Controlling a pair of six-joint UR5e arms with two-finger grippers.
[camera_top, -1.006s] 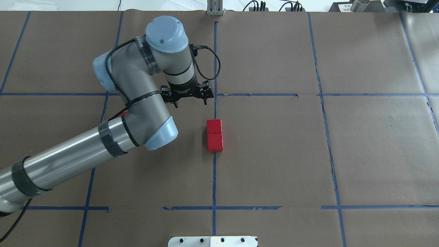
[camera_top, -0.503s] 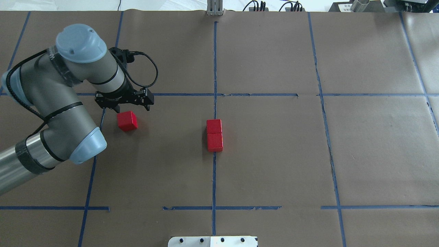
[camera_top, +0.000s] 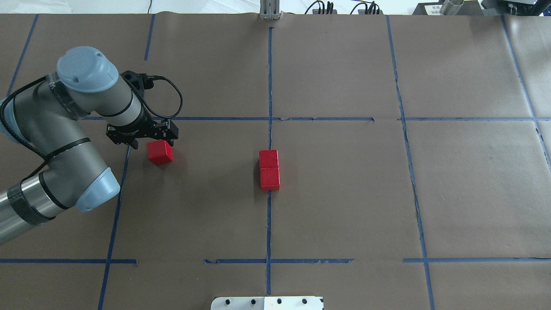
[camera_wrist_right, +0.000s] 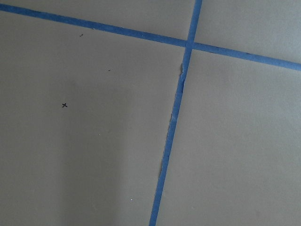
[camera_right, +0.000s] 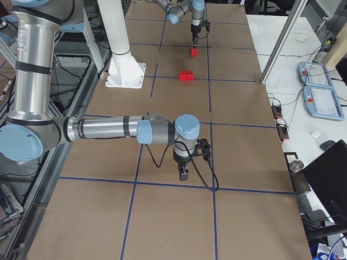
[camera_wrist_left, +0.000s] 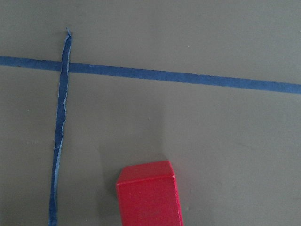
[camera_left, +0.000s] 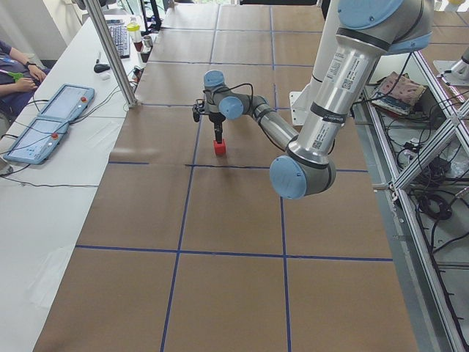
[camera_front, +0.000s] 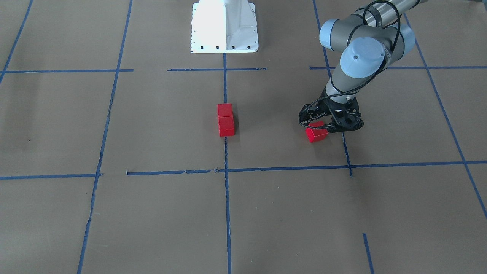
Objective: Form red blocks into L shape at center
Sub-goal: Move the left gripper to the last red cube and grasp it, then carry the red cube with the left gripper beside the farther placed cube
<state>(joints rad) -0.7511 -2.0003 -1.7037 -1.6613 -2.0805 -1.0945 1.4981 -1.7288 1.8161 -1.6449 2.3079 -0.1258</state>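
Taped paper center (camera_top: 335,189); operator (camera_left: 13,72) apparently seated.

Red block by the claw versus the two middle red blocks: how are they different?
The lone red block sits by itself off to the side; the middle pair touch on the blue line. The lone block is turned crooked; the pair sit straight. The left claw is beside the lone block, not the pair. All are shiny red cubes.

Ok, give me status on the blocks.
Left gripper open, above stray block, not gripping. Two blocks joined on centre line, no L yet. Right gripper far off, state unclear. No obstacle seen between stray and pair.
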